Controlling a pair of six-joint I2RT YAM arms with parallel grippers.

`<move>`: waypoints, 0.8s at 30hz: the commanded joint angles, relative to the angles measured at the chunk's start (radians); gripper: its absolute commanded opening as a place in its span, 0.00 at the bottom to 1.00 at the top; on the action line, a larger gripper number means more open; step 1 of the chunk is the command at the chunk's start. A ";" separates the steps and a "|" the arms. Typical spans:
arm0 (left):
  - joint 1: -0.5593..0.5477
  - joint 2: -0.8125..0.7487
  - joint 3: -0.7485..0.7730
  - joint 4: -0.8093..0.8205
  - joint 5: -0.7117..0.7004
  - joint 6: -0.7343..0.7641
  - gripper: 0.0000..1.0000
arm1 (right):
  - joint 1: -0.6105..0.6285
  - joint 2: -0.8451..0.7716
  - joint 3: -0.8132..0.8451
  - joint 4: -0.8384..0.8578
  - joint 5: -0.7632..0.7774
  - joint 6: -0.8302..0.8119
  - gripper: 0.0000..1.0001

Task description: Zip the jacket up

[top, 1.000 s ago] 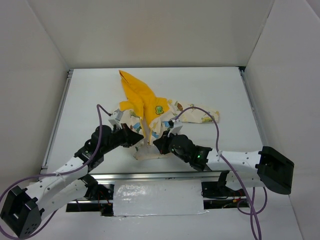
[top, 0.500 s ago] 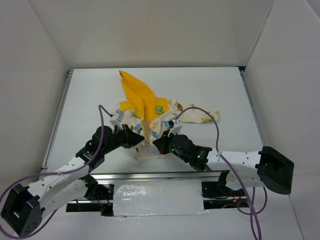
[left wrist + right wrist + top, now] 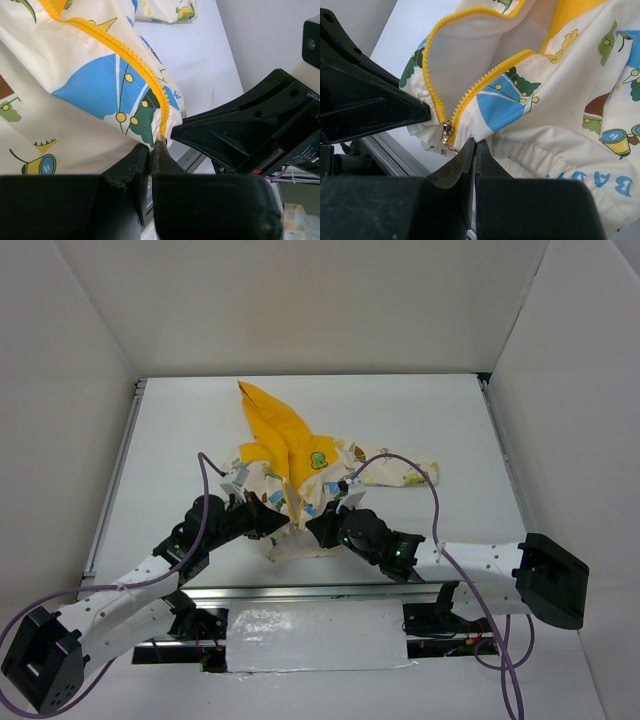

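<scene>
Jacket (image 3: pixel 300 465) on the counter (image 3: pixel 450 420), hood at twelve o'clock: left end effector (image 3: pixel 151 145) pinches its hem (image 3: pixel 530 150), right end effector (image 3: pixel 474 142) sits pressed together beside the slider (image 3: pixel 446 131), where slack cloth could jam.

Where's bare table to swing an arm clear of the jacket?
Free: the table's far strip beside the hood, the left side up to the rail, the right side past the sleeve. Crowded: near middle, where both jaws meet the jacket's hem.

White table (image 3: pixel 180 440), the jacket (image 3: pixel 320 475) rumpled near its front edge.
</scene>
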 commanded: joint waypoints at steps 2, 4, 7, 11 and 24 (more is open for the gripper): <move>0.003 -0.001 -0.003 0.076 0.025 -0.012 0.00 | 0.005 -0.034 0.012 0.060 0.013 0.009 0.00; 0.003 -0.003 -0.003 0.073 0.020 -0.012 0.00 | 0.005 -0.044 0.010 0.058 0.015 0.009 0.00; 0.003 -0.009 -0.006 0.072 0.019 -0.010 0.00 | 0.004 -0.048 0.007 0.057 0.016 0.008 0.00; 0.003 -0.007 -0.008 0.079 0.031 -0.015 0.00 | -0.001 -0.044 0.009 0.058 0.013 0.008 0.00; 0.003 0.008 -0.034 0.147 0.092 -0.048 0.00 | -0.039 -0.048 0.013 0.076 -0.016 -0.014 0.00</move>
